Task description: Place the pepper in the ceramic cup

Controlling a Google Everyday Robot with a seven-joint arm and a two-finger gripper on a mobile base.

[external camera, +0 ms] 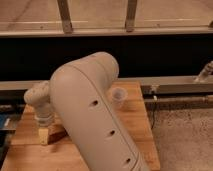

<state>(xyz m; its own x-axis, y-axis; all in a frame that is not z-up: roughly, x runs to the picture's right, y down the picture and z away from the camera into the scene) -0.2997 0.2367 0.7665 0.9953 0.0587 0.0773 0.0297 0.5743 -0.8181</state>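
The ceramic cup (118,96) is small and pale and stands upright on the wooden table (135,125), right of centre near the back edge. My gripper (45,134) hangs low over the left part of the table, well left of the cup, pointing down at the wood. A slim dark red-brown shape, apparently the pepper (58,133), lies right beside the gripper's tip, partly hidden by my arm. I cannot tell whether the gripper holds it. My large beige arm (95,115) fills the middle of the view and hides much of the tabletop.
A dark rail and a black wall run behind the table. A metal ledge (180,86) extends to the right of the table. Speckled floor (185,135) lies to the right. A blue object (6,122) sits at the far left edge.
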